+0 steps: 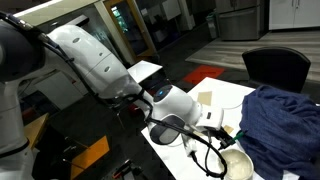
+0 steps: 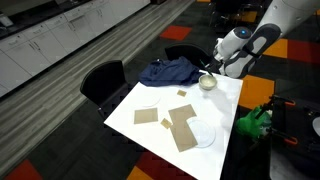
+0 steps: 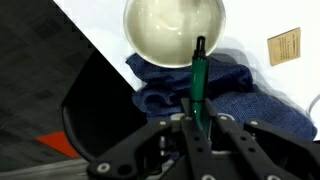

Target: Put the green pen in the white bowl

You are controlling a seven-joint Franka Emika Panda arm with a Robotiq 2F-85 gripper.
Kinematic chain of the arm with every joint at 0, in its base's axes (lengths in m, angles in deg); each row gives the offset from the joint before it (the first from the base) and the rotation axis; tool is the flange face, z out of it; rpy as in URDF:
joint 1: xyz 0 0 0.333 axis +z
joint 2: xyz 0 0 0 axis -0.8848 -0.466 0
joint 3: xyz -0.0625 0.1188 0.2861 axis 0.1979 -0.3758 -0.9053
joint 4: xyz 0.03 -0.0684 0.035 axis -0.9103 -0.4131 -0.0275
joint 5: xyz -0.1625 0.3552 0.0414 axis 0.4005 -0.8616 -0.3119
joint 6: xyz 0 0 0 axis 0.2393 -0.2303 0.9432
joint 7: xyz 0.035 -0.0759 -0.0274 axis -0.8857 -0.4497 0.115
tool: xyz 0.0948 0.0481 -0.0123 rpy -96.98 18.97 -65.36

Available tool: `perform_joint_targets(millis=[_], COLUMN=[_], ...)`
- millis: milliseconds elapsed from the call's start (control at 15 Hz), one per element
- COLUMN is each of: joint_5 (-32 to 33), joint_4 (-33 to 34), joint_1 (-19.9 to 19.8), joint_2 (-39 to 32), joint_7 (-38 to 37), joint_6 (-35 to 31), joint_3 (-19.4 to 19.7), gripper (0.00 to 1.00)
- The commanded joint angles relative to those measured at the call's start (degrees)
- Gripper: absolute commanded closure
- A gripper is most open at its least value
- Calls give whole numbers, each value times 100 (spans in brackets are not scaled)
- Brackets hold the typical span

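In the wrist view my gripper (image 3: 196,122) is shut on the green pen (image 3: 197,80). The pen sticks out from the jaws, and its dark tip reaches over the rim of the white bowl (image 3: 160,30). The bowl is round, deep and cream-white and holds nothing that I can see. In an exterior view the gripper (image 2: 212,72) hangs right above the bowl (image 2: 207,84) at the table's far corner. In an exterior view the bowl (image 1: 238,162) sits low on the table under the gripper (image 1: 222,133); the pen is small but visible there.
A blue cloth (image 3: 225,90) lies crumpled beside the bowl (image 2: 170,70). Brown paper pieces (image 2: 180,128) and flat white plates (image 2: 203,135) lie on the white table (image 2: 150,130). Black chairs (image 2: 102,82) stand at the edges. A green object (image 2: 252,120) sits past the table.
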Motion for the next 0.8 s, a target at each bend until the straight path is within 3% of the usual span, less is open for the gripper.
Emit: perform_joint_targets(millis=[0,400,733], joint_5=[-126,-7,26], joint_4=[-93,196,591], joint_1=[-554,-1436,-1858], joint_2=[109,-177,-646], joint_7=[119,147,160], joint_6=[-147,-117,-68], joint_3=[-403,-1002,-1323], gripper=[97,97,97])
